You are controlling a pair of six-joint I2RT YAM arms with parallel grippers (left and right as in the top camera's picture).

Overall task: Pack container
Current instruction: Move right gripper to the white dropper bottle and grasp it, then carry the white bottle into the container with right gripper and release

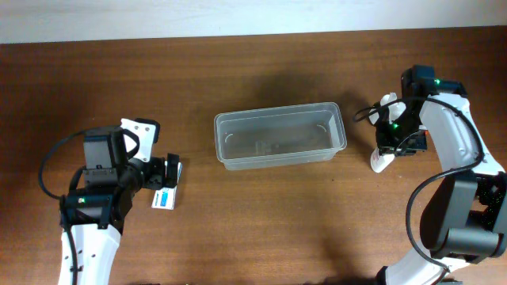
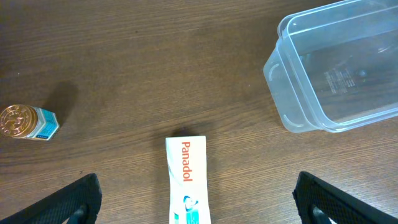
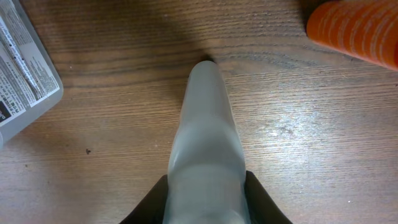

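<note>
Brown wood-grain counter (image 1: 261,237) fills every view, and a pale strip of wall (image 1: 198,16) runs beyond its far edge.

Nearest the robot on the left, the left end effector (image 2: 196,186) is spread wide and grips nothing. A white Panadol box (image 2: 185,171) lies flat between its fingers (image 2: 78,199) and touches neither. A small gold-capped bottle (image 2: 28,121) stands upright to the left of the box, well apart from it.

Farther out, the container (image 1: 277,161) sits upright at the middle of the counter, its long side across the table.

On the right, level with the container, the right end effector (image 3: 205,186) is closed on a pale tapered object (image 3: 205,124), with a dark finger pressed to each side. A grey printed packet (image 3: 25,68) and an orange ribbed item (image 3: 357,31) lie near it. The frame edge cuts off both, and neither touches the object.

Bare wood separates the container from both arms, with a broad stretch on its near side.
</note>
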